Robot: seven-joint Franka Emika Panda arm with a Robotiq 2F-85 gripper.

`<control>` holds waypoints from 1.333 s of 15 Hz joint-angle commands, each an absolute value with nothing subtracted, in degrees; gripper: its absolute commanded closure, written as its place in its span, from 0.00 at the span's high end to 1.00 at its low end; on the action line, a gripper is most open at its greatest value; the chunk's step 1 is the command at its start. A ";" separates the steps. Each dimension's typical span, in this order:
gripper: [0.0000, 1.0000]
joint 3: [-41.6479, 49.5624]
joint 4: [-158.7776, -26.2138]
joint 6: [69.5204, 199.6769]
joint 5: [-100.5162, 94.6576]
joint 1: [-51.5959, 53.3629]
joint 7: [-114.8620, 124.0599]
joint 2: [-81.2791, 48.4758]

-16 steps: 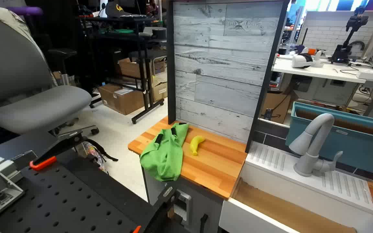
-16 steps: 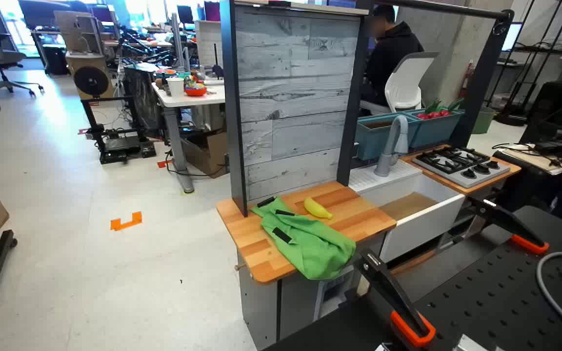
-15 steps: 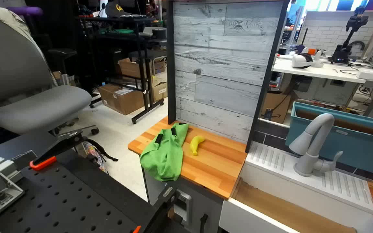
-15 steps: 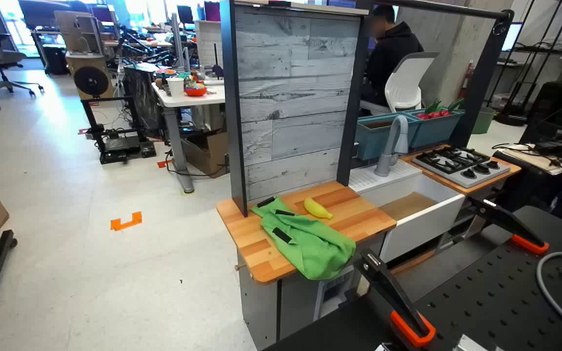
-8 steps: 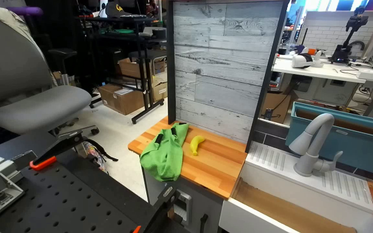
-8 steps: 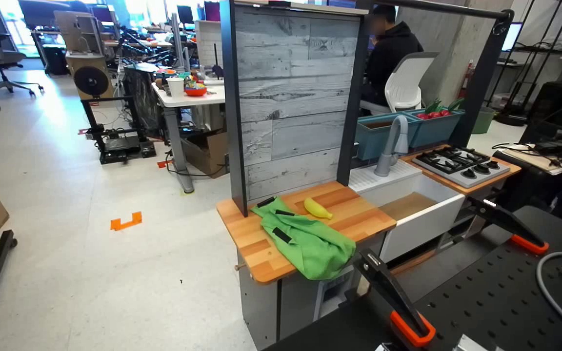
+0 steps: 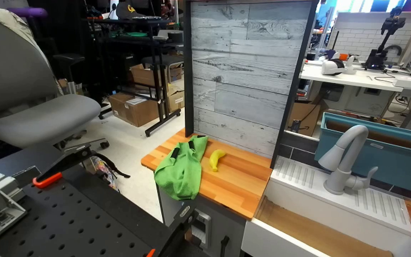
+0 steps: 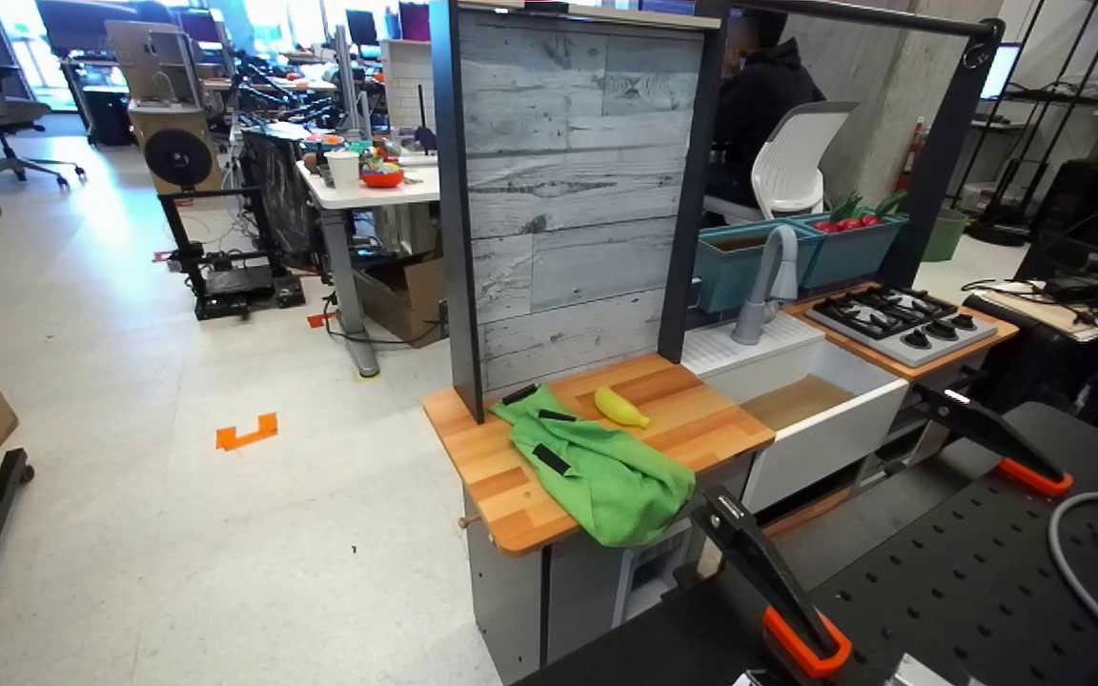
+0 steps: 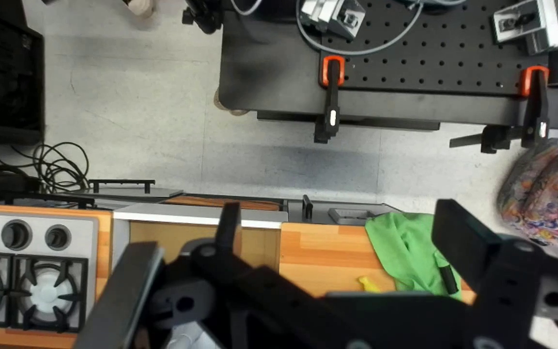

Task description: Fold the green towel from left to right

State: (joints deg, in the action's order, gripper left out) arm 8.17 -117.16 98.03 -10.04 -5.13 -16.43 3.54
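The green towel (image 7: 181,175) lies crumpled on the wooden countertop (image 7: 234,187) and hangs over its front edge. It carries several black strips and also shows in an exterior view (image 8: 620,481) and in the wrist view (image 9: 400,245). A yellow banana (image 7: 215,160) lies beside the towel, apart from it; it shows in an exterior view (image 8: 620,408) and partly in the wrist view (image 9: 368,284). My gripper (image 9: 342,220) is open and empty, high above the counter; one finger covers part of the towel in the wrist view. The gripper is out of sight in both exterior views.
An upright grey plank panel (image 7: 244,71) stands behind the countertop. A white sink (image 8: 825,429) with a grey faucet (image 8: 768,286) adjoins it, then a toy stove (image 8: 902,324). A black table (image 9: 279,82) with orange-tipped clamps (image 9: 332,97) stands opposite.
The towel and banana have not moved. In the background of an exterior view, the seated person's head has shifted behind the frame post.
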 commanded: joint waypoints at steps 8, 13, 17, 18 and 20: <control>1.00 2.88 -119.36 125.64 -3.47 -4.12 -12.35 -13.98; 1.00 0.54 -119.40 137.12 -3.84 -3.97 -14.17 -22.34; 1.00 -1.12 -116.91 140.07 -4.60 -3.43 -14.19 -28.70; 1.00 -1.51 -116.25 140.50 -4.86 -3.20 -14.23 -30.06; 1.00 -2.15 -114.43 140.36 -5.36 -2.66 -14.57 -32.72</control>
State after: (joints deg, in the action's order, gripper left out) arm -1.43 -117.96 139.55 -4.92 -3.43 -13.38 -28.63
